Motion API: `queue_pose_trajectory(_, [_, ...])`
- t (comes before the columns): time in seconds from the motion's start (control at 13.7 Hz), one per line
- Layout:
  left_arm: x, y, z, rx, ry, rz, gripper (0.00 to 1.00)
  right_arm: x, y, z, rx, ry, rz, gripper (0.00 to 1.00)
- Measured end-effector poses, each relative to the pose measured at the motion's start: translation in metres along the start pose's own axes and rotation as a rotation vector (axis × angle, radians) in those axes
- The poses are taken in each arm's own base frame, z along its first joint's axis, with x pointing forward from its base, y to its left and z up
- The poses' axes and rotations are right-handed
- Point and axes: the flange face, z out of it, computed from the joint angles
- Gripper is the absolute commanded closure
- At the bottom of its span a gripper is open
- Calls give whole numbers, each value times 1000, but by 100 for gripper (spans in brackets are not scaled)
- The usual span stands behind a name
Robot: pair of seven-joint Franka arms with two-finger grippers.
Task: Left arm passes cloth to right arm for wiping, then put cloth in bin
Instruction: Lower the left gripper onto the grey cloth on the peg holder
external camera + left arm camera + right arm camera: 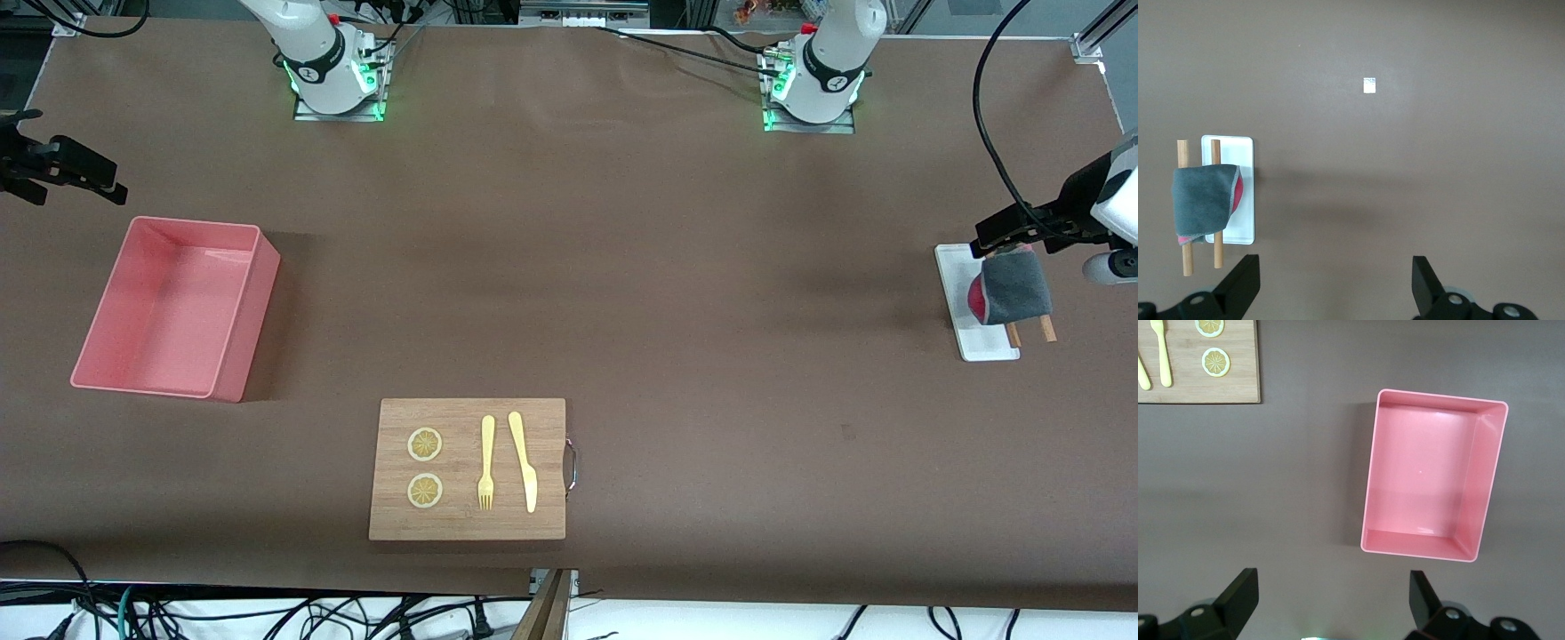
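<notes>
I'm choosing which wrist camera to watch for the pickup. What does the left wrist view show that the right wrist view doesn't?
Only the left wrist view shows the grey cloth, draped over two wooden rods above a white tray, with the open left gripper over bare table beside it. Only the right wrist view shows the pink bin, nothing in it, a corner of the wooden board with a fork and lemon slices, and the open right gripper. Both show the brown table.

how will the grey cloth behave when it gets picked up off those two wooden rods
The cloth drapes over both wooden rods, so it is probably floppy and will sag. It looks light. It rests loosely over the white tray, so it may slide off.
</notes>
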Motion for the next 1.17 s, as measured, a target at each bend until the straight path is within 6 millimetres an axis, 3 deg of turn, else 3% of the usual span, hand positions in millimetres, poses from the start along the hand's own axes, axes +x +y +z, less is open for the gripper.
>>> queue_pose_trajectory(1.17, [3,0,-3,-2,27,2,0,0,0,0,0,0,0,0])
